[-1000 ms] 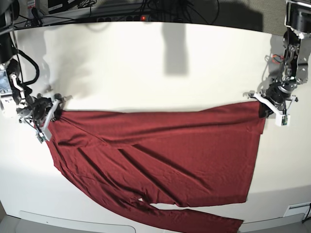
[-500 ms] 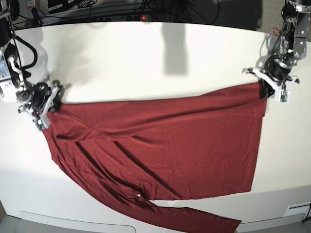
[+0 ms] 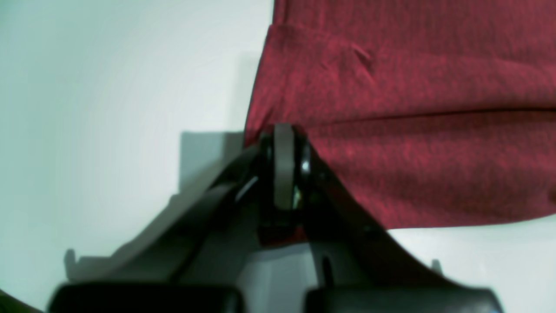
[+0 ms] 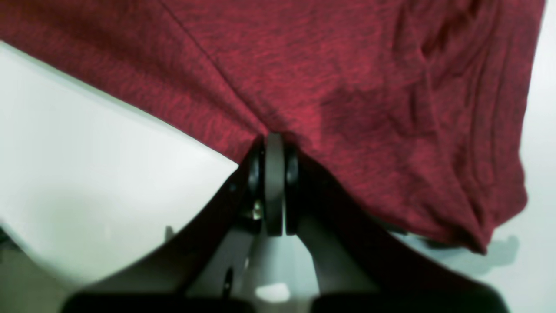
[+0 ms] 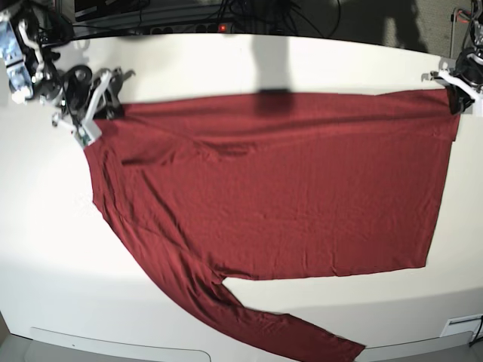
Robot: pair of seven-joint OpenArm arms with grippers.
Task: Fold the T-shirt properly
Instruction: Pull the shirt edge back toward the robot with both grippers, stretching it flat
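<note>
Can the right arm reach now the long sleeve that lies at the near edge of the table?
Probably not yet: the right gripper is shut on the T-shirt at the far corner, and the sleeve lies well away.

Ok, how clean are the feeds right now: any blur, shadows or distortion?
Base view: sharp but barrel-distorted, a shadow band crossing the table onto the T-shirt. Left wrist: soft focus, left gripper blurred. Right wrist: also soft, right gripper blurred.
</note>
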